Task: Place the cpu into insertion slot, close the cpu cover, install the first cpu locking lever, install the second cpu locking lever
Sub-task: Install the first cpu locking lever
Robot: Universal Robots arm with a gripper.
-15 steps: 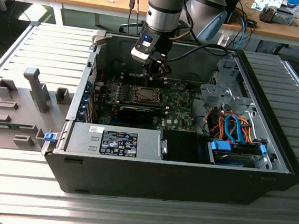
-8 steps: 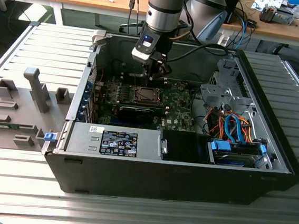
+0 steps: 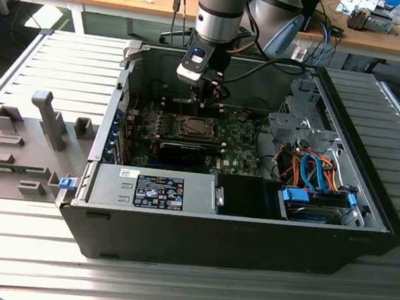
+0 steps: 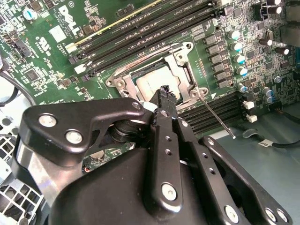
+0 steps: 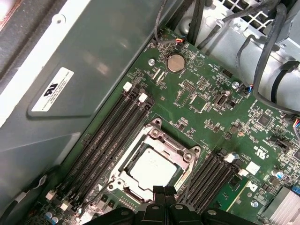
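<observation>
The cpu (image 4: 151, 82) (image 5: 152, 167) lies flat in the insertion slot (image 3: 191, 126) on the green board. The cpu cover (image 4: 183, 65) (image 5: 161, 140) is down around it, and the silver top shows through its window. One thin locking lever (image 4: 217, 119) stands free, slanting away from a corner of the socket. My gripper (image 3: 208, 100) (image 5: 164, 190) hangs just above the socket's edge. Its black fingertips (image 4: 164, 92) are pressed together, shut on nothing.
Long black memory slots (image 5: 105, 140) (image 4: 140, 33) run on both sides of the socket. The case's grey side wall (image 5: 79, 61) stands close by. Cable bundles (image 3: 311, 168) and a drive cage (image 3: 302, 124) fill the exterior view's right. A grey fixture (image 3: 38, 134) stands outside the case.
</observation>
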